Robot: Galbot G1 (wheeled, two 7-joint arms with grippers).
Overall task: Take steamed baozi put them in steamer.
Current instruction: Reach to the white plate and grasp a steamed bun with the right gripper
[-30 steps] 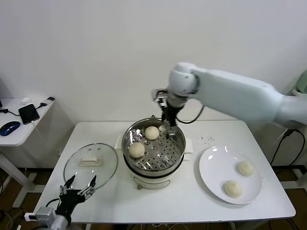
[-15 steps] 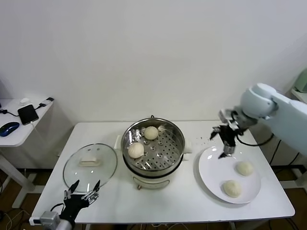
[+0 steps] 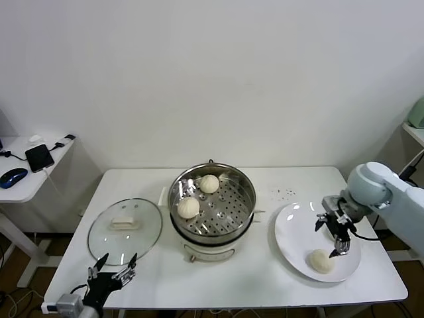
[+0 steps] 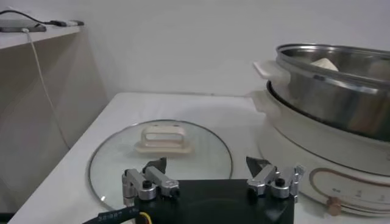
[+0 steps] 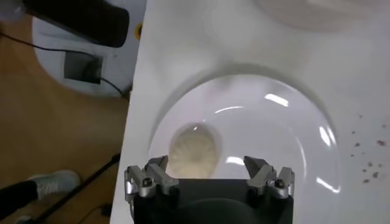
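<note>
1. The right gripper (image 3: pixel 336 232) is hanging over the white plate (image 3: pixel 291 232) at the right of the head view, its jaws standing wide apart and holding nothing. It is poised there, I judge, to come down on a bun.

2. Only one steamed baozi (image 3: pixel 322 260) is showing on the plate, at the plate's lower edge and just below the gripper. In the right wrist view a bun (image 5: pixel 193 151) is lying between the spread fingers (image 5: pixel 146 178), not touched by them. A second bun on the plate is not visible; it may be hidden behind the gripper.

3. Two buns are already sitting on the perforated floor of the steamer (image 3: pixel 248 192) at frame centre: one (image 3: pixel 210 183) toward the back wall, one (image 3: pixel 189 207) at its left side. That is leaving the right part of the tray open for more.

4. The glass lid (image 3: pixel 125 230) is lying flat on the table (image 3: pixel 218 281) at the left, handle up, set aside so the pot mouth is staying clear.

5. The left gripper (image 3: pixel 111 271) is waiting at the lower left edge of the frame, near the lid, fingers spread and empty.
</note>
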